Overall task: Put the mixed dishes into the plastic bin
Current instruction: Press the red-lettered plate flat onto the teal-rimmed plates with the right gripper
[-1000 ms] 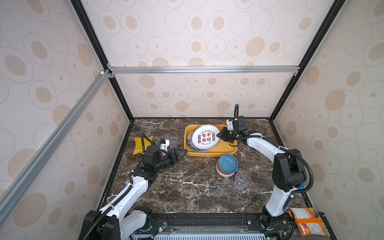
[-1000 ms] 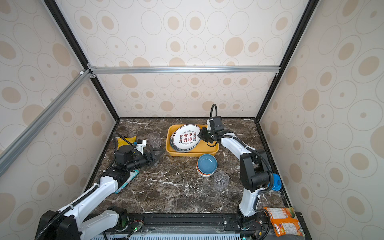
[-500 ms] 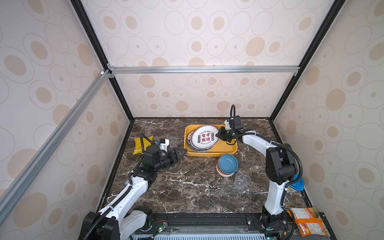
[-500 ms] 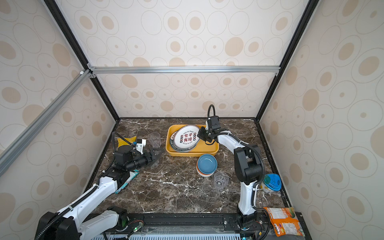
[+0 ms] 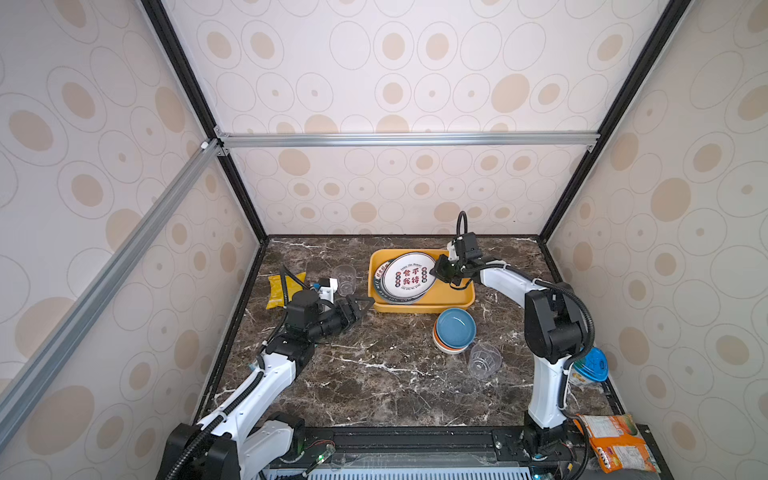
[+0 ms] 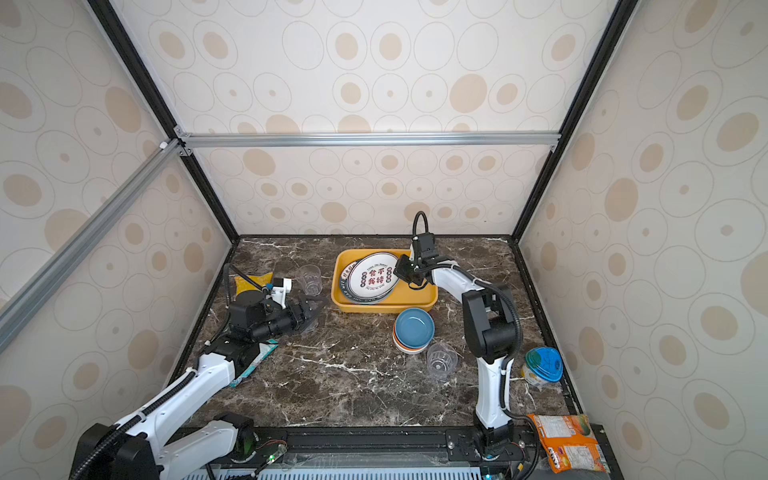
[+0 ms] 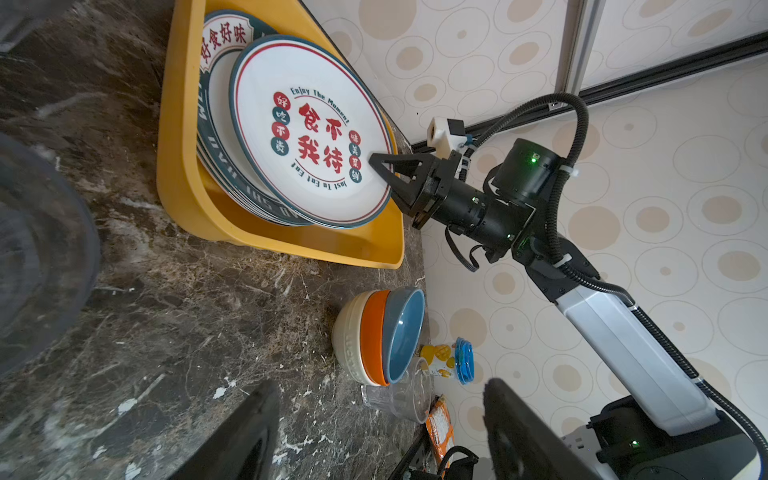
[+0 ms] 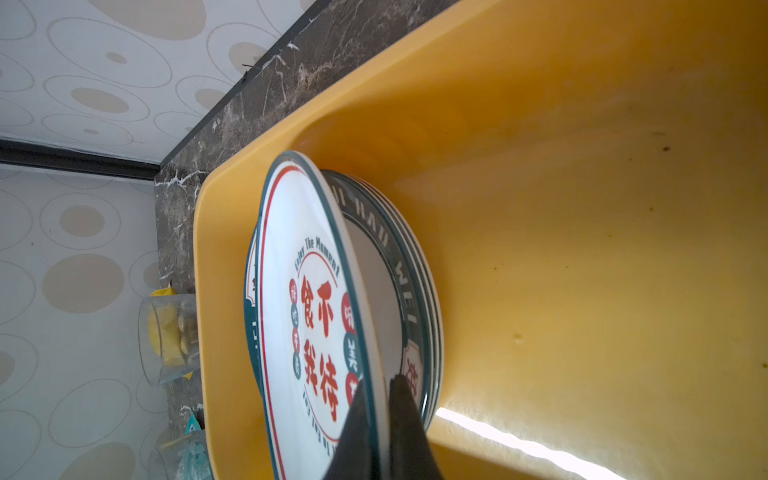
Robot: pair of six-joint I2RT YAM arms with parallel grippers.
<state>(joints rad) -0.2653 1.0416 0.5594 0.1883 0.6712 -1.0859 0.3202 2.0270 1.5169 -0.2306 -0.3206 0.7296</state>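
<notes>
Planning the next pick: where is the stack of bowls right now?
In both top views the stack of bowls sits right of centre, just on the near side of the yellow bin, with a clear cup beside it.

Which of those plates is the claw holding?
The top plate with red characters: the right claw pinches its rim, tilting it off the other plates in the yellow bin.

The light was bright and soft in both top views. Shadows on the dark table (image 5: 374, 374) were faint, and the walls (image 5: 104, 208) leaned out at the edges. In the right wrist view a bright stripe shone on the bin (image 8: 582, 249), the plate (image 8: 307, 291) looked sharp, and the right gripper (image 8: 379, 386) was a dark blur. In the left wrist view a big gray shape (image 7: 37, 249) was blurry.
</notes>
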